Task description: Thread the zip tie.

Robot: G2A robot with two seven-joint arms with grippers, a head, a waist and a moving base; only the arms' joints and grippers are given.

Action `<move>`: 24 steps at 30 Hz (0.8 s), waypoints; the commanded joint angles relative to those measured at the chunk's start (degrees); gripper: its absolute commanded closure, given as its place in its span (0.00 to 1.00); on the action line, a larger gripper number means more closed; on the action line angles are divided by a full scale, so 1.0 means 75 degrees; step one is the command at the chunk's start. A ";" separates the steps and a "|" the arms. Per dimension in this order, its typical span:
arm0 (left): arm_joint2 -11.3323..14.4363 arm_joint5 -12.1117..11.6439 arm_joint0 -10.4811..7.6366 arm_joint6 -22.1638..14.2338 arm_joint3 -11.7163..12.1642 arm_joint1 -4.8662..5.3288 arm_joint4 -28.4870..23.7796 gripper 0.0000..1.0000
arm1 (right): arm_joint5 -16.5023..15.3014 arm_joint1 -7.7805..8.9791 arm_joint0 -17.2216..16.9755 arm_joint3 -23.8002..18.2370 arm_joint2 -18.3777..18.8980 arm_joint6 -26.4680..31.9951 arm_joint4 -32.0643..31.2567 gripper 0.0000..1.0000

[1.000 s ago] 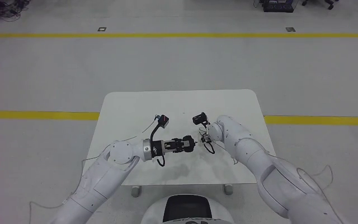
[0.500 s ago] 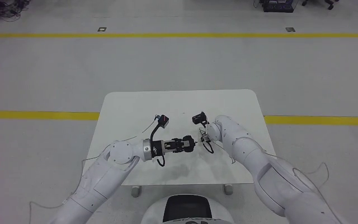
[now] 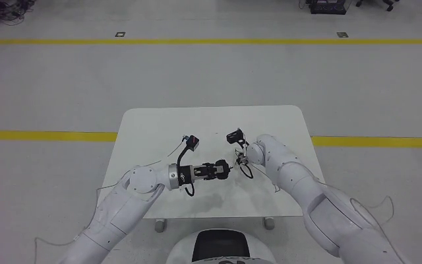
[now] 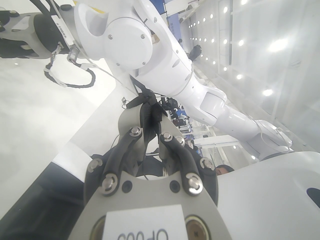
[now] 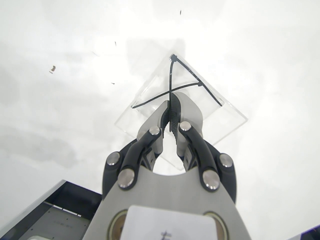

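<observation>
Zip tie (image 5: 170,86) pinched in downward right jaws, over clear tray (image 5: 222,123) — left jaws pressed together, level

1. Plain white table (image 3: 145,132), marked with a few small dark specks.
2. Thin black zip tie (image 5: 171,76), dark against the white beneath.
3. Colourless, see-through square plate (image 5: 225,117), with edges showing as pale grey lines.
4. Brushed silver-grey right end effector (image 5: 172,101), with black linkage bars (image 5: 197,143), shiny steel pins (image 5: 185,126) and black ribbed pads (image 5: 176,111).
5. Matching silver-grey, black and steel left end effector (image 4: 151,106), with a white label (image 4: 142,222) printed in black.
6. Pale grey floor (image 3: 211,72), crossed by straight yellow stripes (image 3: 211,41).
</observation>
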 commanded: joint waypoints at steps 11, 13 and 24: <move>0.0000 0.0000 0.0000 0.0000 0.0000 0.0000 0.0000 1.00 | 0.0074 0.0673 -0.0781 -0.1752 0.0823 0.0449 -0.0439 1.00; 0.0000 0.0000 0.0000 0.0000 0.0000 0.0000 0.0000 1.00 | 0.0112 0.0787 -0.0954 -0.2111 0.0981 0.0569 -0.0552 1.00; 0.0000 0.0000 0.0000 0.0000 0.0000 0.0000 0.0000 1.00 | 0.0204 0.1249 -0.1808 -0.3671 0.1762 0.1027 -0.0991 1.00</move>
